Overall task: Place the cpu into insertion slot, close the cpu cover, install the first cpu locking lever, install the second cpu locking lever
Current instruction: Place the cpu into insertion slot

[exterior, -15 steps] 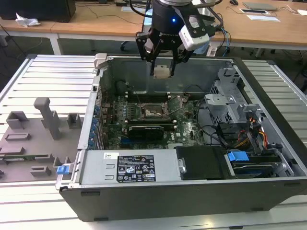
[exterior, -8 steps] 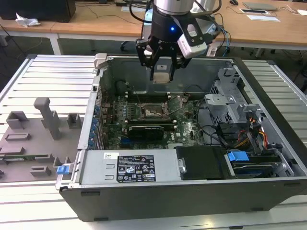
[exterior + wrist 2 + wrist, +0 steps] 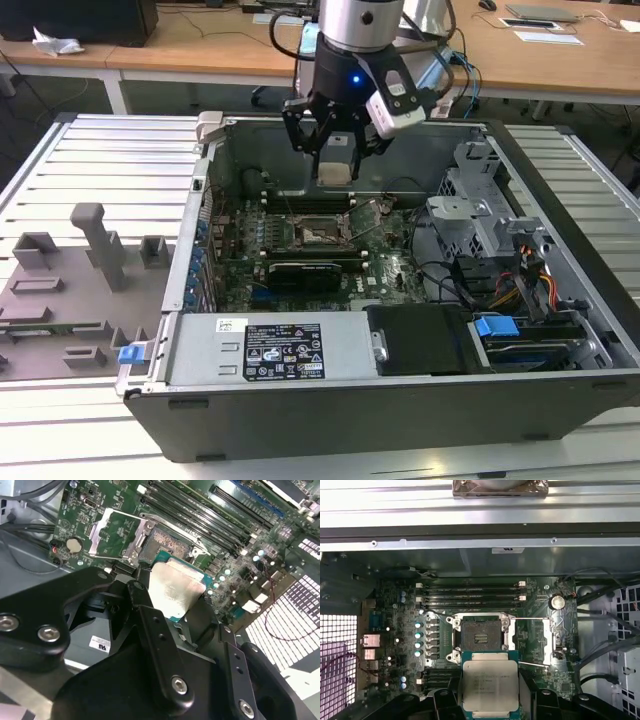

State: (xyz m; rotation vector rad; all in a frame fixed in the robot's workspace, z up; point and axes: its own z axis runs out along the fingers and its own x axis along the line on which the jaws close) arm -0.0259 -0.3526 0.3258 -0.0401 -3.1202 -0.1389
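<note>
My gripper (image 3: 335,160) hangs inside the open computer case, shut on the cpu (image 3: 335,170), a flat square chip with a pale metal top. The cpu (image 3: 490,685) is held above the green board, just short of the insertion slot (image 3: 481,637), whose dark recessed centre is bare. In the second wrist view the cpu (image 3: 175,592) sits between black fingers (image 3: 142,597), with the insertion slot (image 3: 167,542) beyond it. The cpu cover (image 3: 535,640) is swung open beside the slot, and its thin wire levers are raised. In the exterior view the insertion slot (image 3: 320,232) lies below the gripper.
Memory slots (image 3: 470,597) run along the far side of the socket. A black card (image 3: 315,270), a grey power supply (image 3: 265,350) and drive bays with cables (image 3: 500,260) fill the case. A grey fixture tray (image 3: 70,290) lies at the exterior view's left.
</note>
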